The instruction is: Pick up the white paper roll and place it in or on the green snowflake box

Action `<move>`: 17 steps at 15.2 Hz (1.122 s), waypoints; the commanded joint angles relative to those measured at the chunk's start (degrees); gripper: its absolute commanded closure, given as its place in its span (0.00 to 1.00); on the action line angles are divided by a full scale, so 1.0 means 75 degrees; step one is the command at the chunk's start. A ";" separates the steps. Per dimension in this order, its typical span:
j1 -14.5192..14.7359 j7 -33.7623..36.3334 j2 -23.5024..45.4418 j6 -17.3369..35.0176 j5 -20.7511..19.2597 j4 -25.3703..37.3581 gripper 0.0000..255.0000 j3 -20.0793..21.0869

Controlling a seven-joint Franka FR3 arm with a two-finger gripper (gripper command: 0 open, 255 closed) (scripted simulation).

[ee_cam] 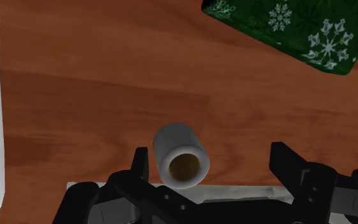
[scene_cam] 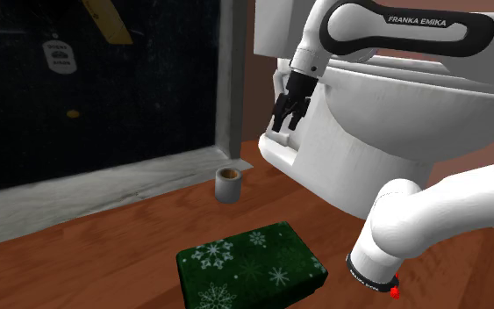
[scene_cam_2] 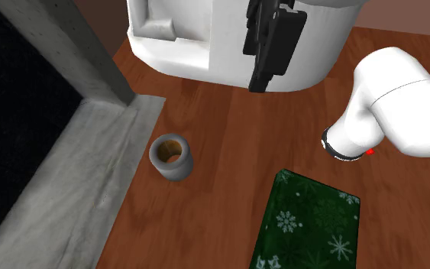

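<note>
Paper roll [scene_cam: 228, 184]: pale grey-white with a brown core, standing on end on the wood floor [scene_cam: 104, 263], just beside the grey sill [scene_cam_2: 75, 176]. The green snowflake box [scene_cam: 252, 266] is near it, not touching.

Handling (judged): light, soft-walled and hollow, so it crushes under a hard squeeze and tips or rolls if nudged. Best hold is across the outer wall at mid-height, with gentle force.

Gripper [scene_cam: 290, 112]: fingers spread and empty, hanging above the roll in front of the white toilet [scene_cam: 359, 123].

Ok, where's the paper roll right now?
The paper roll stands on the floor mid shoulder view, beside the grey sill, apart from the green snowflake box.
</note>
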 commanded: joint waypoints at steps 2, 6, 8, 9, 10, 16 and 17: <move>0.0015 0.0051 0.0185 0.0231 0.0000 -0.0068 0.00 0.0079; 0.0068 0.0270 0.1014 0.1138 -0.0022 -0.0237 0.00 0.0383; 0.0086 0.0388 0.1478 0.1577 -0.0052 -0.0262 0.00 0.0530; 0.0093 0.0451 0.1721 0.1791 -0.0073 -0.0258 0.00 0.0600; 0.0098 0.0516 0.1972 0.2002 -0.0099 -0.0245 0.00 0.0671; 0.0097 0.0975 0.3593 0.3154 -0.0372 0.0049 0.00 0.1059; 0.0093 0.1064 0.3880 0.3324 -0.0441 0.0134 0.00 0.1117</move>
